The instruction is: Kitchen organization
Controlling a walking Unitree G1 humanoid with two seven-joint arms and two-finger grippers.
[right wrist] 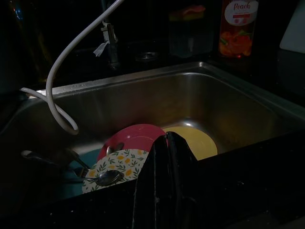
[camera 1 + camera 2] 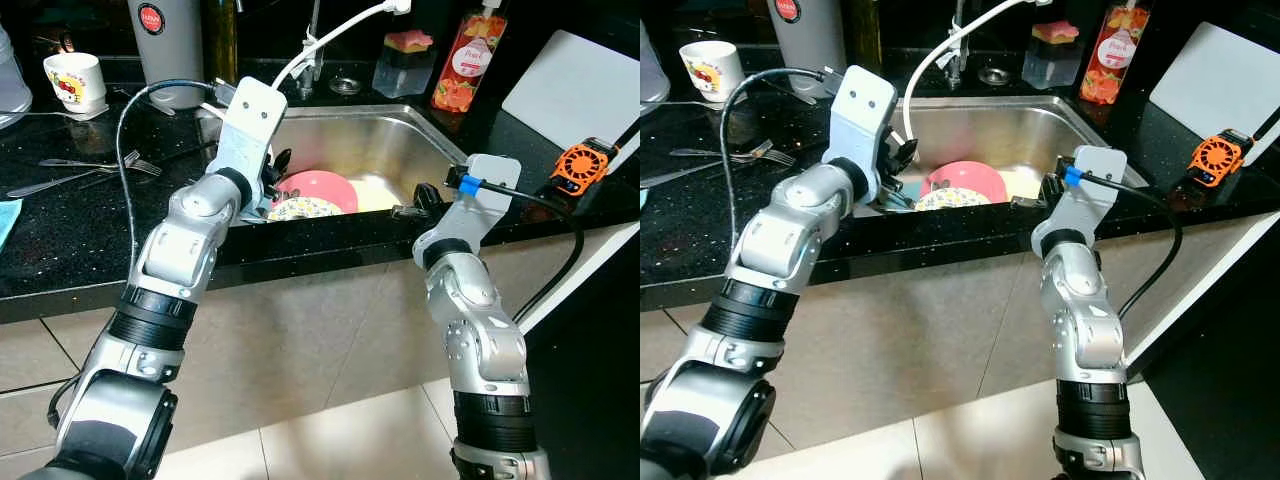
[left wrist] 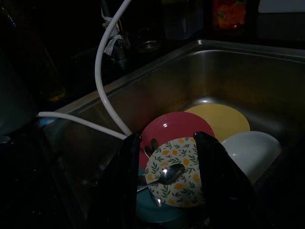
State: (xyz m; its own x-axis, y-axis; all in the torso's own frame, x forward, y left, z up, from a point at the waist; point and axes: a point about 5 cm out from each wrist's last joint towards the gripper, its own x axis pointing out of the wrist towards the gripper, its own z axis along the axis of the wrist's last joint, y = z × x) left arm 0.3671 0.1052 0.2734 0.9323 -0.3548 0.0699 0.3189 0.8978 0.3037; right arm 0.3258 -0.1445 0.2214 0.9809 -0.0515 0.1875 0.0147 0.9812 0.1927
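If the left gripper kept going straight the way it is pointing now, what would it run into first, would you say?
Most likely the tap or the wall behind the sink: the left gripper points about level, above the plates, though depth is hard to judge.

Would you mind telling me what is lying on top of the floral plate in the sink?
A metal spoon rests on the floral plate. That plate overlaps a red plate and a teal dish, whose covered parts cannot be seen.
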